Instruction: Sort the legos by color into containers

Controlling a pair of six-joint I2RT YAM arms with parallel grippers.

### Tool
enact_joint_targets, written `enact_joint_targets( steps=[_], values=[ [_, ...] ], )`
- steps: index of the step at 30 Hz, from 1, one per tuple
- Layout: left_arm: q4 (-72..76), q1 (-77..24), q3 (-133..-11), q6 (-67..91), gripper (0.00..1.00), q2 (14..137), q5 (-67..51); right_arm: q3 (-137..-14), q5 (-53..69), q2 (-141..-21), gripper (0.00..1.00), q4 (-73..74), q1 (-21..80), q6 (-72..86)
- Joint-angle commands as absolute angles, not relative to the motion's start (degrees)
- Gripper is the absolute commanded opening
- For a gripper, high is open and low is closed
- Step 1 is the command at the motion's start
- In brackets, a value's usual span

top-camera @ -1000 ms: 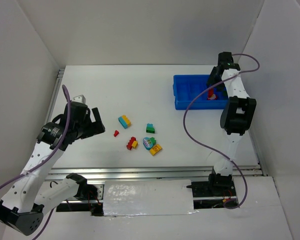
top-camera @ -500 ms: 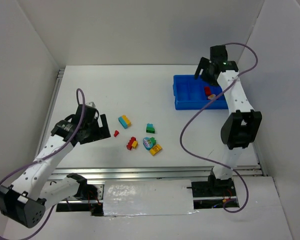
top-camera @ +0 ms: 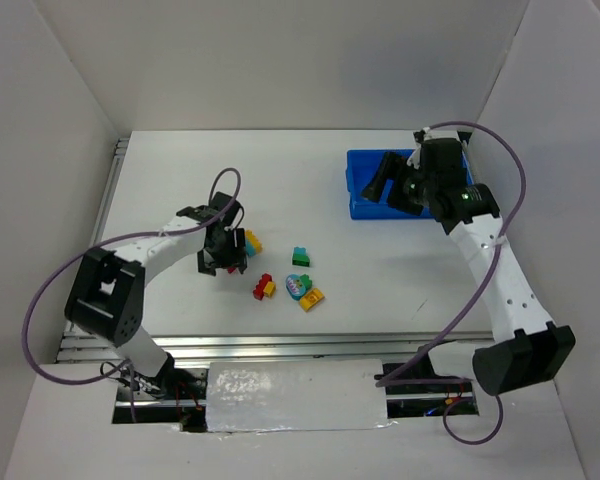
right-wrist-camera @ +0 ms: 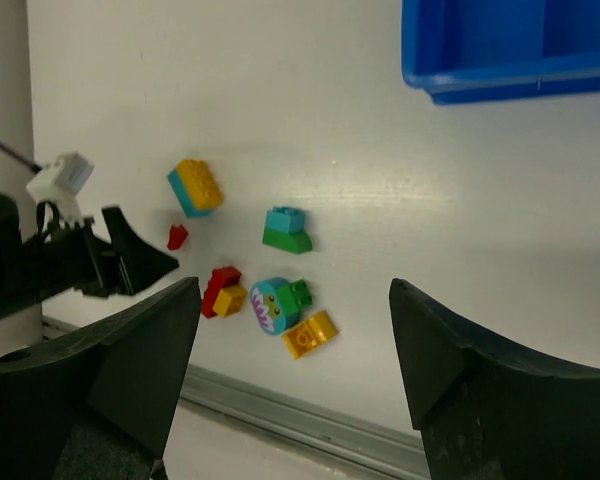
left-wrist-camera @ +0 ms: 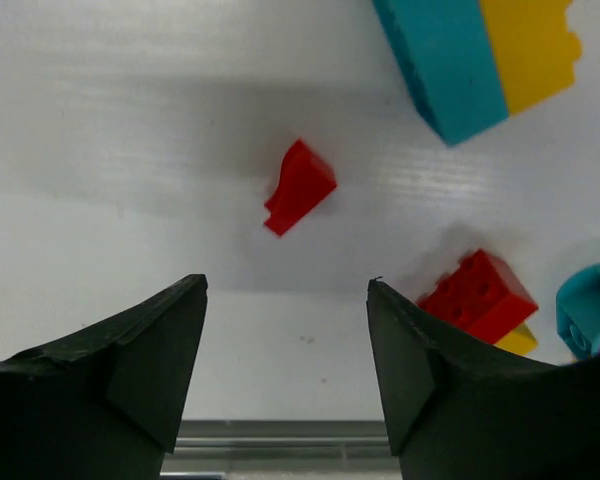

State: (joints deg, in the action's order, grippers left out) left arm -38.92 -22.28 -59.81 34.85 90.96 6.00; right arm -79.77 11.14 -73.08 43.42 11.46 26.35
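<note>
The small red lego (left-wrist-camera: 300, 187) is found just ahead of the left gripper (left-wrist-camera: 285, 295), centred between its open, empty jaws, lying slantwise.

right pincer (right-wrist-camera: 294, 300): spread, empty | legos (right-wrist-camera: 286, 230): loose on table (right-wrist-camera: 450, 210) | tray (right-wrist-camera: 510, 75): top-right

We can read no text, label, brand, number or sign in any of the views.
</note>
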Motion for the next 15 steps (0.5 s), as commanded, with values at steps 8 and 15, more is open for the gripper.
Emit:
enact_joint_targets(
  steps=[8, 15],
  values=[
    [-34.90, -22.59, -66.36, 31.73, 0.67, 102.92, 10.10, -75.93, 10.90, -61.53, 0.83, 46.67, 12.30, 25.05],
    [-33.49, -22.59, -66.45, 31.29, 0.37, 104.76, 10.90, -77.96, 11.16, -60.64, 0.83, 48.78, 12.22, 24.70]
  ],
)
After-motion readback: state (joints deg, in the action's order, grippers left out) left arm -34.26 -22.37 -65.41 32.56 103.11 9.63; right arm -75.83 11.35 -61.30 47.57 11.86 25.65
